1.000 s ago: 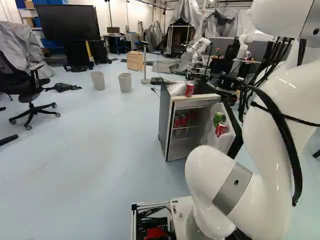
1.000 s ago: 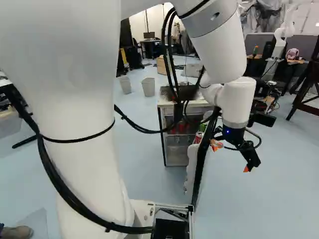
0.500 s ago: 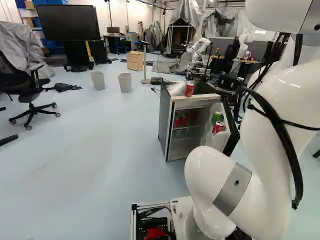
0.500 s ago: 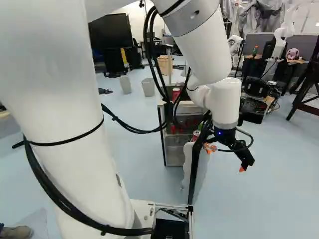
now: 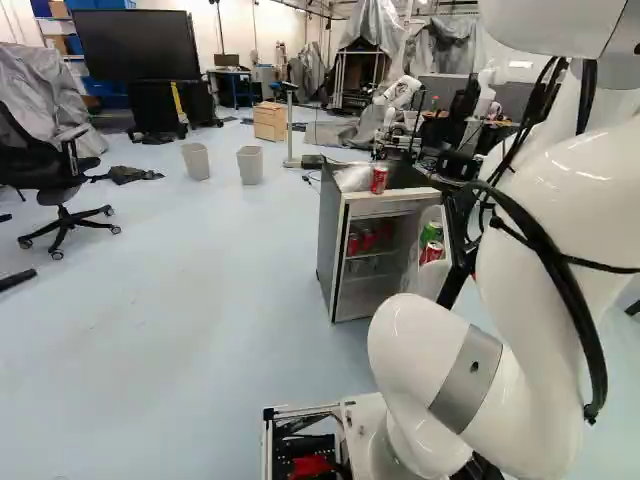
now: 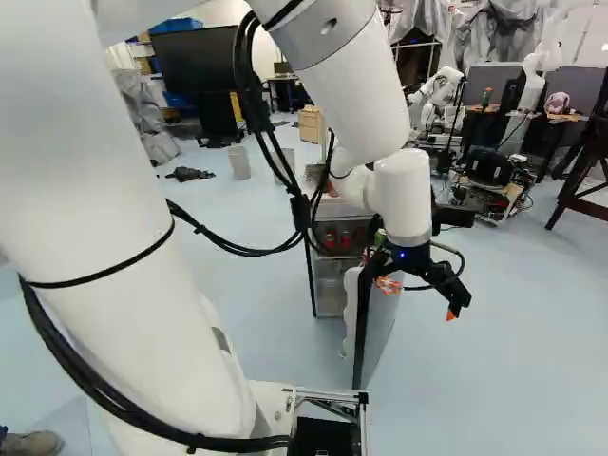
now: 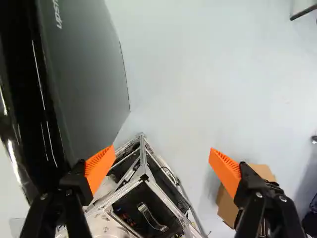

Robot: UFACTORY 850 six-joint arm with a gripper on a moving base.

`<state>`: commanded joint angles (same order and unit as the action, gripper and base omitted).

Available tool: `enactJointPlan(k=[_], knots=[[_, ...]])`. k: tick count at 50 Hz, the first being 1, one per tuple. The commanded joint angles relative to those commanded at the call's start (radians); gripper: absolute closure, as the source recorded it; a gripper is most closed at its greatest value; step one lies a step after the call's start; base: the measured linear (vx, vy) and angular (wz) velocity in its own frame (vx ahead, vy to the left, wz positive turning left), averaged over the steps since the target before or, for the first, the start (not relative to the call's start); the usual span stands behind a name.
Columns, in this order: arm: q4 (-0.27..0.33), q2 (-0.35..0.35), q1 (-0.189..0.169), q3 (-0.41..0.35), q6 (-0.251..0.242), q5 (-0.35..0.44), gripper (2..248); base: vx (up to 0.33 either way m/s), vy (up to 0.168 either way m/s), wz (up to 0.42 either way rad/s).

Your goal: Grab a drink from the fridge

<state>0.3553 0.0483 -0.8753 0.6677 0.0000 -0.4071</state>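
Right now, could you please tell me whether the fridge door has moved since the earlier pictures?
Yes. In the left base view, the fridge door has swung left, a little toward closed, judged against the fridge cabinet, which stays put.

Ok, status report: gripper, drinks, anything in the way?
Black, orange-padded gripper open, empty. Red cylindrical can upright on boxy grey fridge, more red cans inside. Flat grey door, swung open, beside gripper, possibly in the way.
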Motion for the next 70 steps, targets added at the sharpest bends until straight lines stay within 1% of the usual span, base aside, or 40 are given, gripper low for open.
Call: enactJointPlan(k=[27,48,70], knots=[[0.102,-0.084,0.079,-0.088,0.0,0.092,3,0.0,0.0,0.0],[0.181,-0.113,0.148,-0.116,0.0,0.182,3,0.0,0.0,0.0],[0.263,-0.128,0.217,-0.132,0.0,0.279,3,0.0,0.0,0.0]])
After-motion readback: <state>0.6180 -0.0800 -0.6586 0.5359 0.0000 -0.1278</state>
